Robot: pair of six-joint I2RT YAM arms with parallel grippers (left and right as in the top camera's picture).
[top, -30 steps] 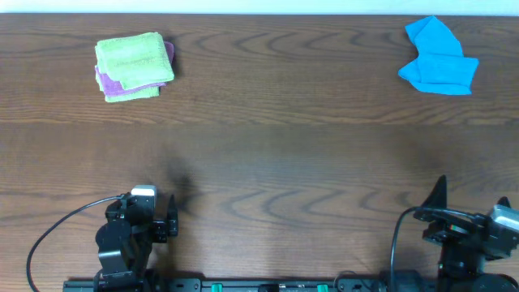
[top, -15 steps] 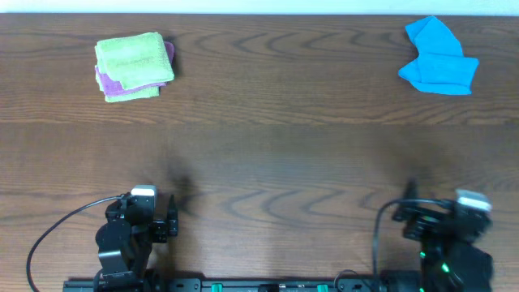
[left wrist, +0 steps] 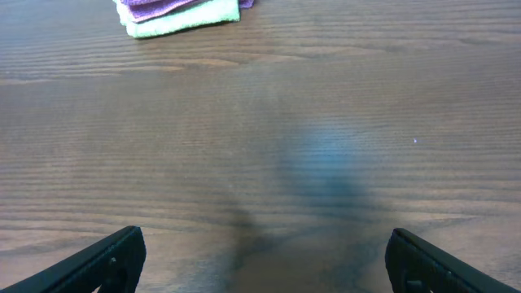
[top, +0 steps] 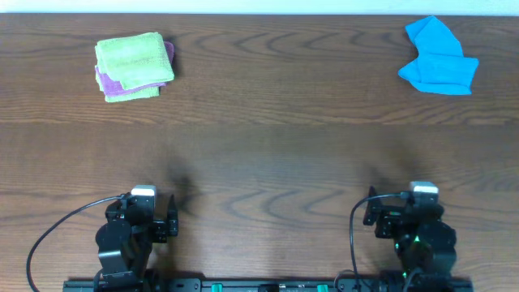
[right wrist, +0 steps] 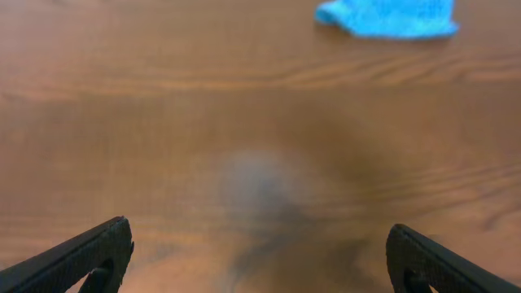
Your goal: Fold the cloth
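Note:
The cloth (top: 134,58) is lime green and lies folded into a small square at the far left of the table, on top of a purple cloth (top: 104,79). Its near edge (left wrist: 191,15) shows at the top of the left wrist view, below the purple cloth (left wrist: 155,6). My left gripper (top: 152,214) sits at the near left edge, far from the cloth, open and empty (left wrist: 264,254). Over at the near right edge my right gripper (top: 399,212) is open too, with only bare wood between its fingers (right wrist: 260,248).
A bright blue cloth (top: 438,58) lies crumpled at the far right corner and also appears at the top of the right wrist view as the blue cloth (right wrist: 387,18). The brown wooden table (top: 268,154) spreads between the arms and the cloths.
The right arm has swung left along the near edge and turned to face the table. The left arm and all the cloths have stayed still.

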